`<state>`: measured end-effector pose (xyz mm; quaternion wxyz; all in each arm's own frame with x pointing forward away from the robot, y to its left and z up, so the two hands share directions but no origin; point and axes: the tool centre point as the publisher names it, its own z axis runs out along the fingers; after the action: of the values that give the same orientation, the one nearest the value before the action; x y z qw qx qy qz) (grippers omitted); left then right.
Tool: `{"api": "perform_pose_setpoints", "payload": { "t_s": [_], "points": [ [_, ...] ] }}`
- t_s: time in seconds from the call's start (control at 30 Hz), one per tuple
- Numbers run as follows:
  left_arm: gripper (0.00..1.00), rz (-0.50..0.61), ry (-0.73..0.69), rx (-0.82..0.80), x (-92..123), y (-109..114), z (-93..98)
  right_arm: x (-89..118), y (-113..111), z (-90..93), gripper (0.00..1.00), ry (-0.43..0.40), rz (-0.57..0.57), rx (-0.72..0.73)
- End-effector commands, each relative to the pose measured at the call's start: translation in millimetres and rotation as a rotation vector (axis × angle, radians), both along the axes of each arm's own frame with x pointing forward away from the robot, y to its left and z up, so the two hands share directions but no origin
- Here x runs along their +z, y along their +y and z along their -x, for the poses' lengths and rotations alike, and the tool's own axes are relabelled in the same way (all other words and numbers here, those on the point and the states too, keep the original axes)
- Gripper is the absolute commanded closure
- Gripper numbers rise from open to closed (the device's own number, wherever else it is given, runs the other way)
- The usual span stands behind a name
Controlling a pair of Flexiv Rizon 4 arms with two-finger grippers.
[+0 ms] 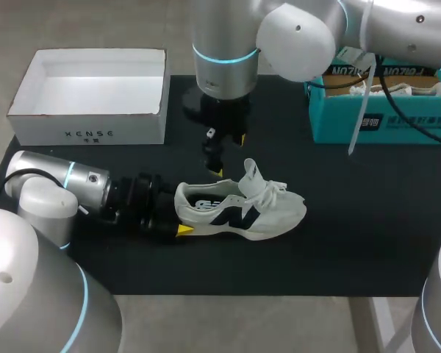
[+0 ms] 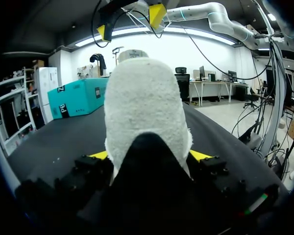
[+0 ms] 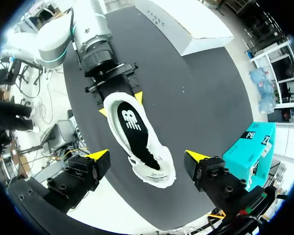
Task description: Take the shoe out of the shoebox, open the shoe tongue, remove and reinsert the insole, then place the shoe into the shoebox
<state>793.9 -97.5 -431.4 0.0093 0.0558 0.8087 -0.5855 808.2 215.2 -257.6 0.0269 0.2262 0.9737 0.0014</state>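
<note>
A white low-top sneaker with a dark side logo (image 1: 239, 209) is lying on its sole near the middle of the black-covered table (image 1: 353, 220), out of any box, with its toe pointing toward 3 o'clock and its heel toward 9 o'clock in the head view. The left gripper (image 1: 175, 219) is coming in low from 9 o'clock and is pinching the sneaker's heel. In the left wrist view the fuzzy white heel is filling the space between the two yellow tips, one pressing on each side. The right gripper (image 3: 148, 156) is hanging above the sneaker from the 12 o'clock side, not touching it, with its fingers spread wide apart. In its own wrist view the two yellow tips are standing to either side of the toe end, well clear of the shoe. From that view the shoe mouth is showing open, and the dark insole with a pale printed mark (image 3: 132, 120) is lying flat inside it. The white padded tongue (image 1: 251, 175) is standing up and leaning toward the toe, with the white laces (image 1: 275, 187) lying loose just beyond it. An open white cardboard shoebox (image 1: 88, 125) is sitting at the 10 o'clock corner of the table, well apart from the sneaker. A teal cardboard box (image 1: 382, 125) is sitting at 2 o'clock, partly behind the right arm, and a second pale shoe (image 1: 386, 90) is lying inside it.
</note>
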Motion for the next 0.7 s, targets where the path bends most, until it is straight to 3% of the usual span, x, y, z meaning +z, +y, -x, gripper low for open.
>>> {"api": "perform_pose_setpoints", "payload": {
  "t_s": [0.03,0.4,0.43,0.47,0.5,0.7],
  "points": [
    [1.00,-0.001,0.000,0.001,-1,0,1.2,-1,-5,-2.3,0.00,0.011,-0.190,0.914],
    [1.00,-0.001,0.000,0.001,-1,0,1.2,-2,-2,-2.2,0.00,0.026,-0.187,0.890],
    [1.00,-0.001,0.000,0.001,-1,0,1.2,-3,1,-2.1,0.11,0.051,-0.161,0.881],
    [1.00,-0.001,0.000,0.001,-1,0,1.2,-4,4,-2.0,0.77,0.045,-0.161,0.863],
    [1.00,-0.001,0.000,0.001,-1,0,1.2,-5,7,-0.5,1.00,0.035,-0.162,0.846],
    [1.00,-0.001,0.000,0.001,-1,0,1.2,-11,20,4.2,1.00,0.087,-0.121,0.731]
  ]
}}
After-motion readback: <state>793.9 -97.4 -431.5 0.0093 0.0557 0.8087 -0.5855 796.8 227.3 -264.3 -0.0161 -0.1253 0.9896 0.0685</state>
